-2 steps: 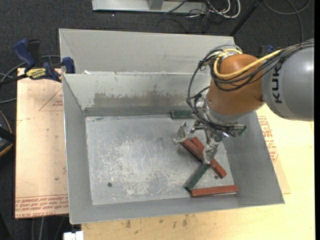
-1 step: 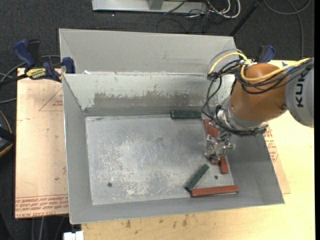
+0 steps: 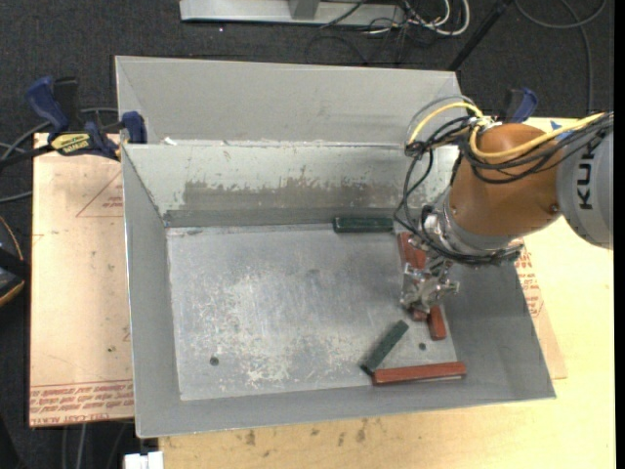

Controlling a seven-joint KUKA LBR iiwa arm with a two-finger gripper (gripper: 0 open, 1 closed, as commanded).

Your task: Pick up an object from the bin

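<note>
Claw (image 3: 426, 299) low in grey metal bin (image 3: 254, 291), small red block (image 3: 437, 326) just beside claw, long red bar (image 3: 418, 372) and dark green bar (image 3: 386, 347) near claw

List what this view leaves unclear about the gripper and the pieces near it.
Camera view: the upper end of the small red-brown block, covered by the gripper.
Camera view: whether gripper and block touch; they overlap.
Camera view: the right end of the far dark green bar, behind the wrist's cables.

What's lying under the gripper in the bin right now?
A small red-brown block pokes out from under the gripper, on the right side of the bin. Its upper end is covered, so whether anything else lies beneath cannot be seen.
</note>
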